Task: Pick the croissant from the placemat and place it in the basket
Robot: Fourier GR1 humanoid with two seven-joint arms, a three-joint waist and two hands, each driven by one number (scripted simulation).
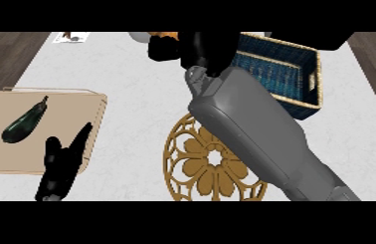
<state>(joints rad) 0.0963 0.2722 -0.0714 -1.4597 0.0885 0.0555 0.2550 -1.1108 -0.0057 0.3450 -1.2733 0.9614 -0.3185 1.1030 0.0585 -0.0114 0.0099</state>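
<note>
Only a sliver of the orange-brown croissant [164, 35] shows, at the far edge of the view. The black right robot hand [202, 49] is curled round it and hides the rest, so its long axis and the way it points cannot be told. It sits off the round golden openwork placemat [202, 161], left of the rectangular woven wicker basket [318, 76] with dark blue lining, and outside that basket.

The grey right forearm [257, 133] runs diagonally from the lower right, covering the placemat's right part and the basket's near-left corner. The basket lies tilted on the white marbled worktop [132, 73], beyond and to the right of the placemat.

At the left, a beige rectangular cutting board [66, 118] carries a dark green long vegetable [24, 121], lying slantwise. The left robot hand [60, 164] rests at the lower left over the board's near edge, fingers straight and up, holding nothing. A small white card [71, 37] lies at the far left corner.
</note>
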